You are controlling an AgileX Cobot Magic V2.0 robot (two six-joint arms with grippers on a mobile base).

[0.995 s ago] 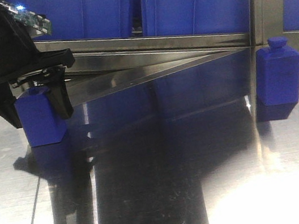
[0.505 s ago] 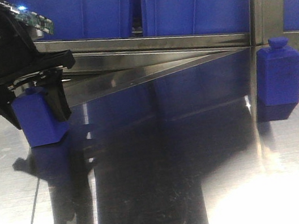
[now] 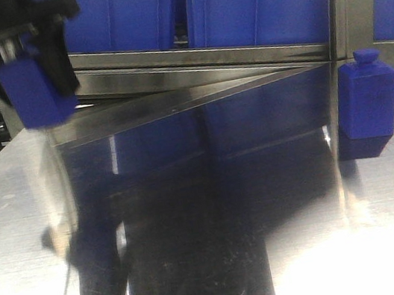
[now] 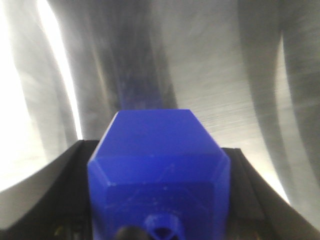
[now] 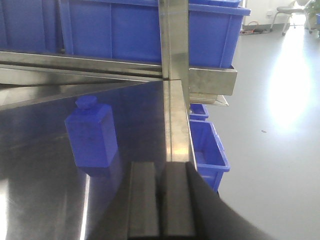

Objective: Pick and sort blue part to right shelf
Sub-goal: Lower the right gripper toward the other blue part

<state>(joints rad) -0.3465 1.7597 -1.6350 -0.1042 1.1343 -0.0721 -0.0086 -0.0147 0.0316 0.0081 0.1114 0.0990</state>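
A blue bottle-shaped part hangs above the steel table at the far left, with my left gripper shut on it. The left wrist view shows the same blue part filling the space between the black fingers of the left gripper, with the table far below. A second blue part stands upright on the table at the right, beside the shelf post. It also shows in the right wrist view as the second blue part, ahead and left of my right gripper, which is shut with nothing held.
Large blue bins sit on the shelf behind a steel rail. A vertical steel post rises at the table's right edge. The reflective steel table spans the foreground. Smaller blue bins lie below, beyond the table's right edge.
My left gripper has risen with the blue part, lifting it off the table up to the level of the shelf rail. The second blue part has not moved.
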